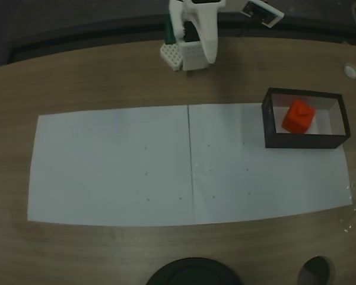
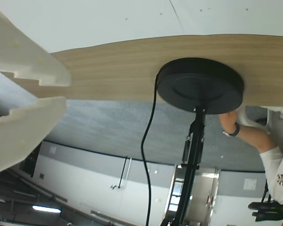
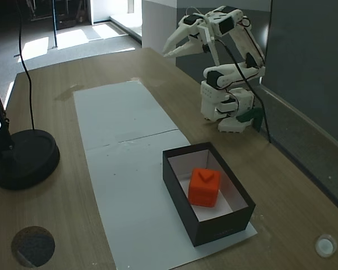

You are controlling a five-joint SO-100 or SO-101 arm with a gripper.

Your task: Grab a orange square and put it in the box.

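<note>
Orange square (image 3: 204,187) sits inside the box (image 3: 181,177) on its pale floor, indented mark facing up, well apart from the hand (image 3: 168,52), which is raised over the worktop (image 3: 129,67) near the arm base (image 3: 225,107) and empty. Hand is open: in the wrist view its two white fingers (image 2: 23,61) are spread with a clear gap between them. Box rests on the end of the white paper sheet (image 1: 113,160) far from the hand, and a black round stand base (image 3: 23,158) sits across the sheet from it.
</note>
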